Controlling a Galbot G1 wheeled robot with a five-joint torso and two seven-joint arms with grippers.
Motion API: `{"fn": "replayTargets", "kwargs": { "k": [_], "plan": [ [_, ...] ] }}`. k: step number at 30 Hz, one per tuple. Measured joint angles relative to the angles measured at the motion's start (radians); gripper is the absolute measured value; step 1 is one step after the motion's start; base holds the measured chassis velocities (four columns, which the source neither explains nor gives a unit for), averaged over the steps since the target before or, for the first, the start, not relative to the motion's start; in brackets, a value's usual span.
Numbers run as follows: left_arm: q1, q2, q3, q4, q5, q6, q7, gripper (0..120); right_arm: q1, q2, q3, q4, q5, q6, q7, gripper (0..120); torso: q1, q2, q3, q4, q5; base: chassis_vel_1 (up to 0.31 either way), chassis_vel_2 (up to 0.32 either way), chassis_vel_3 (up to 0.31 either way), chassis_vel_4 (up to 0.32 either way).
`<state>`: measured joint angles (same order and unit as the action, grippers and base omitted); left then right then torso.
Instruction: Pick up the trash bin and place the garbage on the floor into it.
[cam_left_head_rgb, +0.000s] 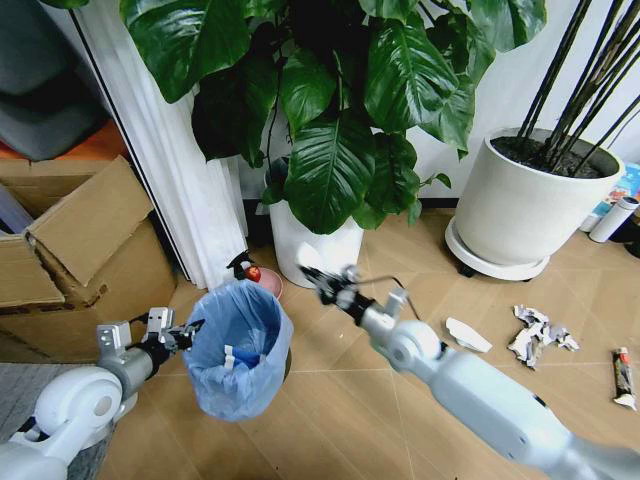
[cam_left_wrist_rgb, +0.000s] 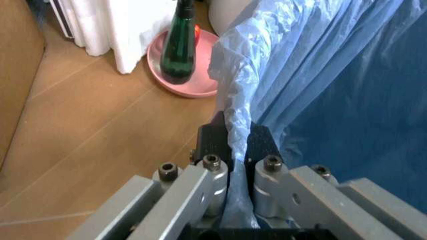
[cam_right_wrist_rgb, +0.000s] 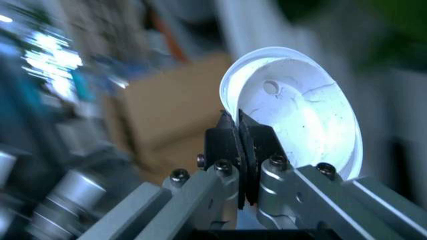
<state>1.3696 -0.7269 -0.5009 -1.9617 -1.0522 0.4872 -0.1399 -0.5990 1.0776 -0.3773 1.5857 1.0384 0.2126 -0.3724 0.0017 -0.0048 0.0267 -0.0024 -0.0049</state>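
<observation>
The trash bin (cam_left_head_rgb: 238, 350), dark and lined with a crinkly light blue bag (cam_left_wrist_rgb: 320, 75), hangs tilted at the lower left of the head view. My left gripper (cam_left_head_rgb: 178, 335) is shut on its rim and bag edge (cam_left_wrist_rgb: 237, 135). My right gripper (cam_left_head_rgb: 320, 280) reaches out just right of the bin's mouth and above it. It is shut on a white disc (cam_right_wrist_rgb: 300, 110) at the disc's edge. More garbage lies on the herringbone floor (cam_left_head_rgb: 330, 400) to the right: a white scrap (cam_left_head_rgb: 467, 335), crumpled paper (cam_left_head_rgb: 538, 335) and a tube-like wrapper (cam_left_head_rgb: 623, 378).
Cardboard boxes (cam_left_head_rgb: 80, 250) stand at the left beside a white curtain (cam_left_head_rgb: 185, 190). Behind the bin is a green bottle (cam_left_wrist_rgb: 179, 45) on a pink dish (cam_left_wrist_rgb: 167, 75). Two white plant pots (cam_left_head_rgb: 315, 250) (cam_left_head_rgb: 520, 215) stand against the wall.
</observation>
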Motion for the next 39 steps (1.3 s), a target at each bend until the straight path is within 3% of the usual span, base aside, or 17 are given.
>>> {"fn": "replayTargets", "kwargs": {
  "k": [3,12,24,35,39],
  "plan": [
    [-0.004,0.01,0.003,0.0,0.0,0.0,-0.003,0,0.067,0.044,-0.063,-0.041,-0.027,0.002,-0.081,0,0.0,0.0,0.0,0.0003,0.0,0.0,0.0,0.0,0.0],
    [-0.009,0.023,0.0,-0.003,-0.006,0.003,-0.003,0,0.173,0.023,-0.185,-0.109,-0.153,0.014,-0.219,0,0.0,0.0,0.0,-0.0003,0.0,0.0,0.0,0.0,0.0],
    [-0.015,0.017,0.002,-0.001,-0.006,0.008,-0.001,0,0.346,-0.004,-0.258,-0.168,-0.325,-0.011,-0.376,0,0.0,0.0,0.0,0.0,0.0,0.0,0.0,0.0,0.0],
    [-0.02,0.018,0.002,-0.004,-0.01,0.011,0.0,0,0.385,0.029,-0.286,-0.215,-0.45,-0.012,-0.488,0,0.0,0.0,0.0,0.0,0.0001,0.0,0.0,0.0,0.0],
    [-0.02,0.018,0.001,-0.005,-0.013,0.012,0.0,0,0.385,0.033,-0.285,-0.223,-0.468,-0.019,-0.502,14,0.0,0.0,0.0,0.0,0.0001,0.0,0.0,0.0,0.0]
  ]
}}
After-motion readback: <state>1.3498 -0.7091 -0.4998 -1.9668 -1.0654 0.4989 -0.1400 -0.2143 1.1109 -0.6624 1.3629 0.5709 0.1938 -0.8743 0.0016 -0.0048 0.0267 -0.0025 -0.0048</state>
